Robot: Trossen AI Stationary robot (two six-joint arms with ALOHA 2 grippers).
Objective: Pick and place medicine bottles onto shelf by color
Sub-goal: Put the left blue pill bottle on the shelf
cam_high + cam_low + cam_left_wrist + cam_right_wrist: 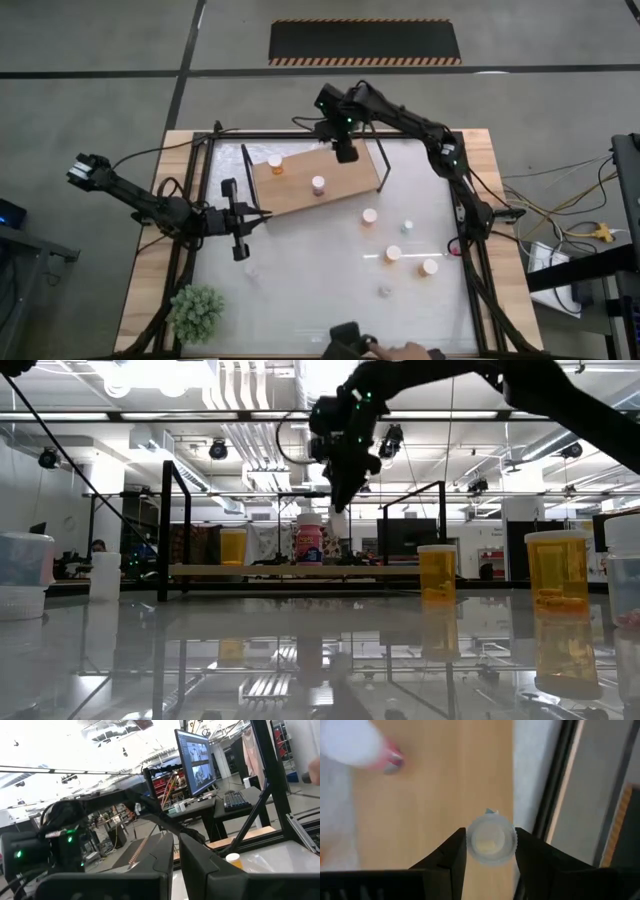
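Observation:
The shelf (300, 190) is a light wooden board with black wire end frames, lying at the far left of the table. An orange bottle (275, 163) and a pinkish bottle (318, 184) stand on it. My right gripper (345, 152) hangs over the board's far right end, shut on a clear bottle (491, 840). Several more bottles stand on the table, among them orange ones (393, 253) (430, 266) and a small clear one (385, 291). My left gripper (240, 245) waits shut above the table's left side, near the board's near-left corner. My right gripper pinches the clear bottle between its two fingers (455, 852) at the rim of the whitish cap (475, 840). The fingers come from above, pointing down. The bottle is upright under the fingers, over the board (435, 795) near its black end frame. In the low view the gripper (338, 500) is well above the board.
A small potted plant (195, 310) sits at the table's near left corner. Black frame rails (470, 250) run along the table's sides. Another orange bottle (370, 215) and a small one (407, 228) stand right of the shelf. A dark device (350, 340) is at the near edge.

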